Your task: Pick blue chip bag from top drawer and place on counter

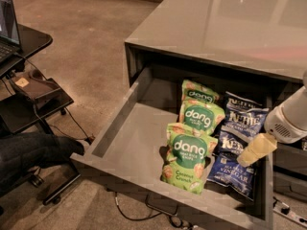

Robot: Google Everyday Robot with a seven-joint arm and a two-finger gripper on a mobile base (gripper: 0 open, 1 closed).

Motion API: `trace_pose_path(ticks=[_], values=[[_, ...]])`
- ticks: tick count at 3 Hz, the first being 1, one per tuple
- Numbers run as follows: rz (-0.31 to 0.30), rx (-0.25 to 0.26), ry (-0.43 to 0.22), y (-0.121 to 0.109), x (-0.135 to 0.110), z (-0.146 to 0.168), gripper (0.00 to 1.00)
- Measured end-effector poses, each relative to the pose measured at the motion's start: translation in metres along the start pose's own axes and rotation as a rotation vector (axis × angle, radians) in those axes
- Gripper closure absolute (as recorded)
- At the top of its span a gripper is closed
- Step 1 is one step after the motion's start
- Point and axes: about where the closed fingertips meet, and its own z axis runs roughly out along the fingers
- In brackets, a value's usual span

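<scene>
The top drawer (120,128) is pulled open below the glossy grey counter (230,18). Three dark blue chip bags lie along its right side: a rear one (242,116), a middle one and a front one (232,171) with "VINEGAR" in white. Three green "dang" bags (187,157) lie in a row to their left. My gripper (250,155), pale yellow on a white arm (290,119), comes in from the right. It hangs over the right part of the blue bags, at the drawer's right wall, and hides part of the front one.
A black stand with a laptop (7,23) and a lower shelf (33,87) is at the left. A dark clothed limb (29,152) lies by the drawer's left front corner. Cables and a power strip (288,210) lie on the floor.
</scene>
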Motion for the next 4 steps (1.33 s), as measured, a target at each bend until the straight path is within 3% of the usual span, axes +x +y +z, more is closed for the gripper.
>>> trace_pose_path(ticks=[2, 4], values=[[0.006, -0.052, -0.009, -0.005, -0.007, 0.021, 0.06], [0.064, -0.028, -0.028, -0.030, -0.001, 0.030, 0.05]])
